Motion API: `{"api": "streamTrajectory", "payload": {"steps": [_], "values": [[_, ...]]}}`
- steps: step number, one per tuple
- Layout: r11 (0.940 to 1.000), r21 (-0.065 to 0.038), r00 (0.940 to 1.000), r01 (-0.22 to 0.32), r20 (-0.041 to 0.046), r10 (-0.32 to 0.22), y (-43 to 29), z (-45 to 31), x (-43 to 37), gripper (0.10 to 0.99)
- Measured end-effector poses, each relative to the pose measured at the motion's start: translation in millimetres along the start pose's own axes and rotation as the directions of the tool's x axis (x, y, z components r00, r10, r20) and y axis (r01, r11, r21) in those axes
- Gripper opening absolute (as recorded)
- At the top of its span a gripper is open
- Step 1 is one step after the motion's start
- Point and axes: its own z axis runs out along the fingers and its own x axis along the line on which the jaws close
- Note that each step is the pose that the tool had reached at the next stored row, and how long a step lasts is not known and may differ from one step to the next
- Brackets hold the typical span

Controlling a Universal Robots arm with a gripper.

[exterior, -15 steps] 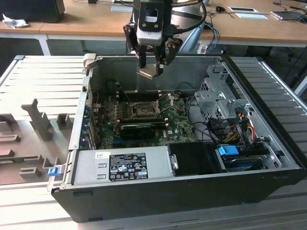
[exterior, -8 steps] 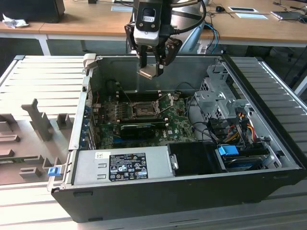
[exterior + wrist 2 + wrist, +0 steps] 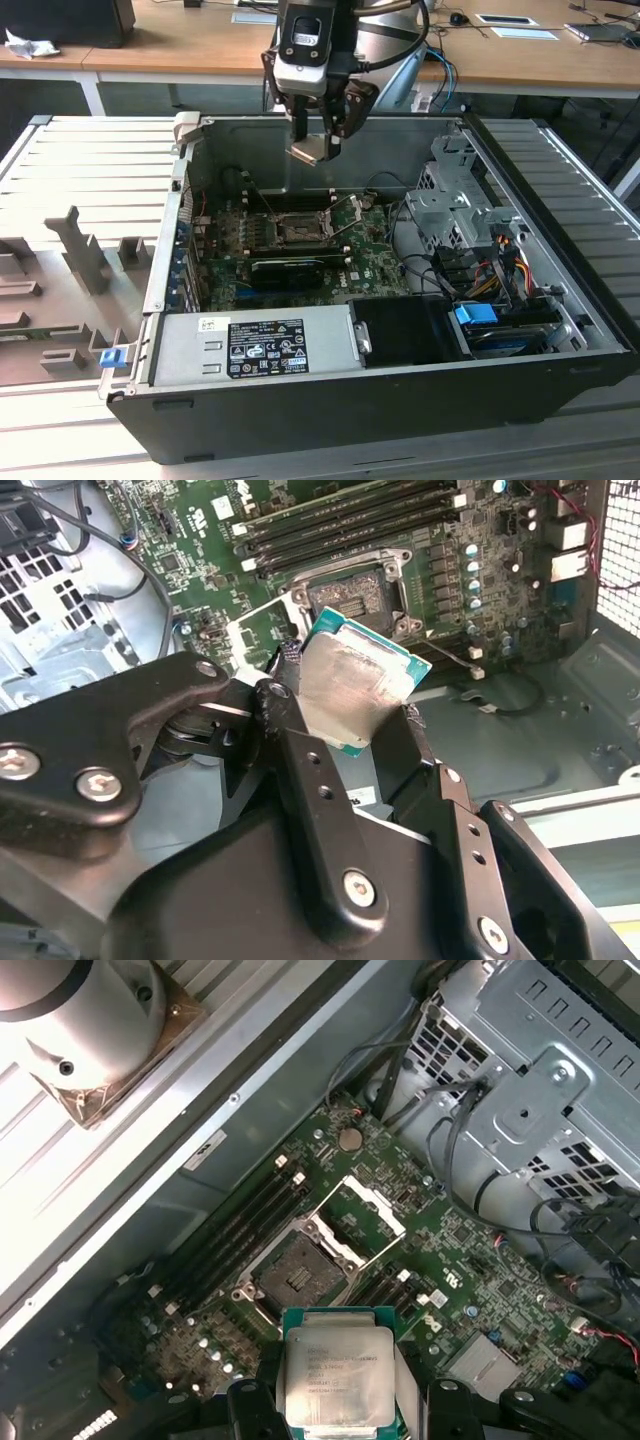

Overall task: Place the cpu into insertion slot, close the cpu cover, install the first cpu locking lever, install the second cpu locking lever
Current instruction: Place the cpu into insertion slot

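pinching the cpu [image 3: 362,668] by two opposite edges: gripper [image 3: 347,694], fingers pressed onto the chip, silver face showing in both wrist views, held in air above the open computer case [image 3: 400,410]. beyond: insertion slot [image 3: 297,1275], pin field exposed, on green motherboard [image 3: 470,1260]; cpu cover [image 3: 366,1216] swung open beside it.

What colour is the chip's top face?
The chip is silver-grey, green-rimmed; best in first wrist view.

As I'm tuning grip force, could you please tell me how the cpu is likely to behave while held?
Probably stiff: the cpu sits flat and unbent in the gripper. Likely light, being a thin plate. Its smooth metal face could slip, gripped by edges only.
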Motion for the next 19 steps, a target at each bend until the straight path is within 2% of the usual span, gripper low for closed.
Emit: {"api": "streamTrajectory", "payload": {"steps": [7, 19], "values": [[0.9988, -0.001, 0.9988, -0.049, 0.0042, 0.049, -0.1, 0.7, 0.0, 0.529], [0.9886, -0.004, 0.9885, -0.151, 0.0129, 0.151, -0.2, 1.6, 0.0, 0.529]]}}
